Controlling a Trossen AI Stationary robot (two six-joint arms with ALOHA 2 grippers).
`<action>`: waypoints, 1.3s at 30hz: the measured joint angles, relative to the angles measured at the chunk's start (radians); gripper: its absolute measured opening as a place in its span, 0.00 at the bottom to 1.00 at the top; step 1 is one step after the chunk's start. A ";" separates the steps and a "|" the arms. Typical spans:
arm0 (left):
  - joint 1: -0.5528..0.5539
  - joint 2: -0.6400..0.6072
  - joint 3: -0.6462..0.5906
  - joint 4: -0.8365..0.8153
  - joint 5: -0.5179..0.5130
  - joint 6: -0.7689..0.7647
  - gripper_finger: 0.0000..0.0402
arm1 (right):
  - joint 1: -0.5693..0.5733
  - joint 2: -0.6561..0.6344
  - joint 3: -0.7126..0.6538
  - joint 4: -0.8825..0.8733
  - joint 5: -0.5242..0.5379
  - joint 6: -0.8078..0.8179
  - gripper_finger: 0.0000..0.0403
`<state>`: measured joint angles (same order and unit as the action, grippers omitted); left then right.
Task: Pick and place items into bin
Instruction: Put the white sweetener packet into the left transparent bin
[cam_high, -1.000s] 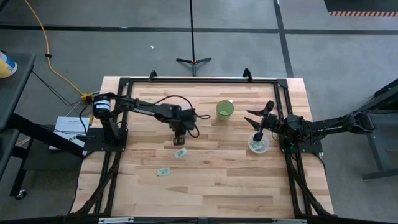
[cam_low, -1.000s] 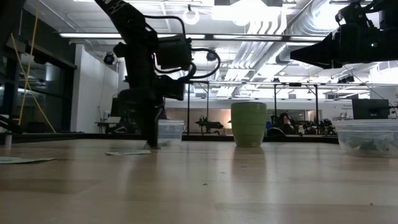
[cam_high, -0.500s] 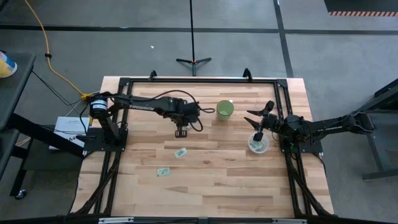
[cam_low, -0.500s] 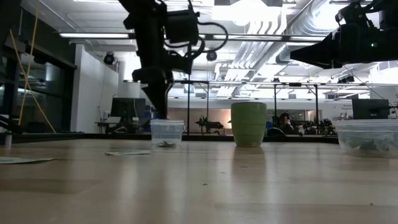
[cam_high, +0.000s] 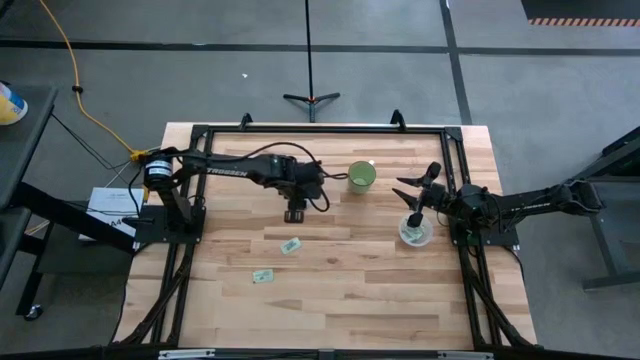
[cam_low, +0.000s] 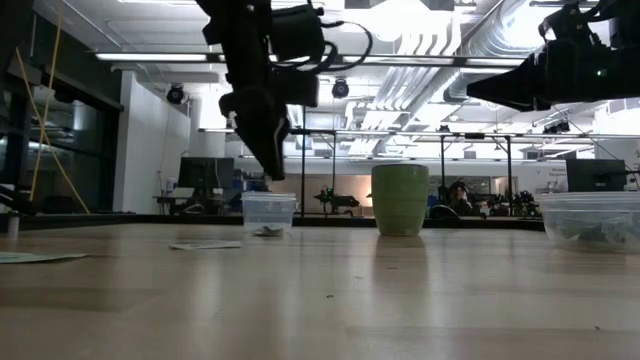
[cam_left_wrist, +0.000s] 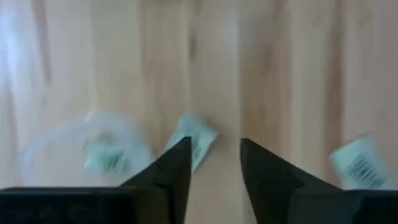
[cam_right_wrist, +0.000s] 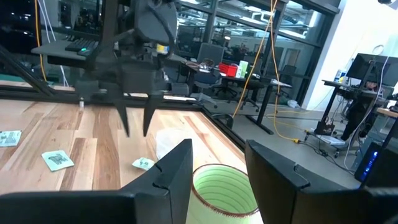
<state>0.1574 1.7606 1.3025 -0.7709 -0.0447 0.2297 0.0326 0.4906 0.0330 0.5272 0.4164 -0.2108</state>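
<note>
My left gripper (cam_high: 293, 213) (cam_left_wrist: 214, 158) hangs open above the table's middle, tipped in the low view (cam_low: 268, 160). Nothing is between its fingers. A blurred pale green packet (cam_left_wrist: 194, 138) shows just past one fingertip. Beside it a small clear tub (cam_left_wrist: 74, 146) (cam_low: 269, 212) stands on the table with a packet (cam_left_wrist: 102, 158) in it. Two more packets (cam_high: 290, 244) (cam_high: 263, 275) lie flat on the wood nearer the front. My right gripper (cam_high: 410, 195) (cam_right_wrist: 217, 165) waits open at the right, beside a clear bin (cam_high: 416, 233) holding packets.
A green cup (cam_high: 361, 176) (cam_low: 400, 200) stands upright between the two arms, close under my right gripper's fingers in the right wrist view. A black frame (cam_high: 320, 129) runs around the table's edges. Bare wood stretches toward the near edge.
My left gripper has risen from the table surface by the packets and gone a little toward the far edge, short of the small clear tub. It has tipped and opened. The two packets on the wood have stayed put.
</note>
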 joint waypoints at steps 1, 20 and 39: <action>0.000 -0.001 -0.008 0.035 0.024 -0.002 0.45 | 0.000 0.000 0.000 -0.001 0.000 0.000 0.35; 0.018 0.064 -0.091 0.148 -0.012 -0.080 0.54 | 0.000 0.000 0.000 -0.011 0.001 0.000 0.35; 0.053 0.153 -0.089 0.172 0.013 -0.080 0.54 | 0.000 -0.001 0.000 -0.015 0.001 0.000 0.35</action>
<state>0.2100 1.9141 1.2136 -0.5987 -0.0315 0.1498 0.0326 0.4900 0.0330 0.5125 0.4171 -0.2108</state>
